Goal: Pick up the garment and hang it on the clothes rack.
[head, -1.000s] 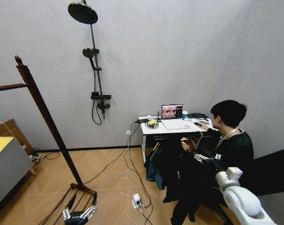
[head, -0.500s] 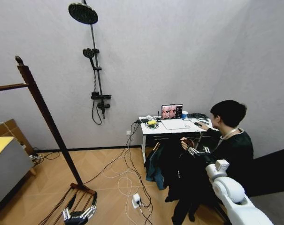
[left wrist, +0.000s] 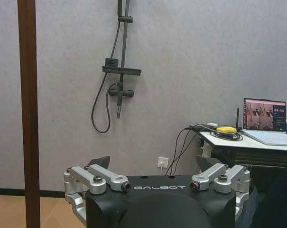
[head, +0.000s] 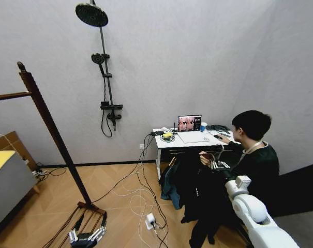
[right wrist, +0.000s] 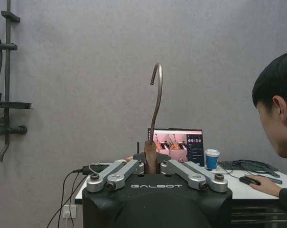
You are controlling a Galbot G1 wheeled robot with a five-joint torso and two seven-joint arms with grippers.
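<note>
The right tool (head: 217, 164) is up at the hanger neck, and in the right wrist view its fingers (right wrist: 134, 167) are pinched tight on the base of the metal hook (right wrist: 155, 109), which stands upright above them. The black coat (head: 197, 191) hangs below it in front of the white counter (head: 195, 140), its hem down near the wooden floor (head: 120, 199). A seated person has one hand (head: 204, 159) on the hanger. The left tool (head: 86, 237) hangs low beside the foot of the clothes rack (head: 50, 129), its fingers (left wrist: 105, 176) spread wide with nothing between them.

Room check: plain grey wall (head: 197, 62), a black shower rail (head: 105, 72) with a round head, cables trailing across the floorboards. On the counter sit an open laptop (head: 190, 124), a blue cup (head: 203, 126) and a yellow item on a coil of black cable. Both wrist views read "GALBOT" across the black tool housing. The laptop screen shows a timer, "00:50".
</note>
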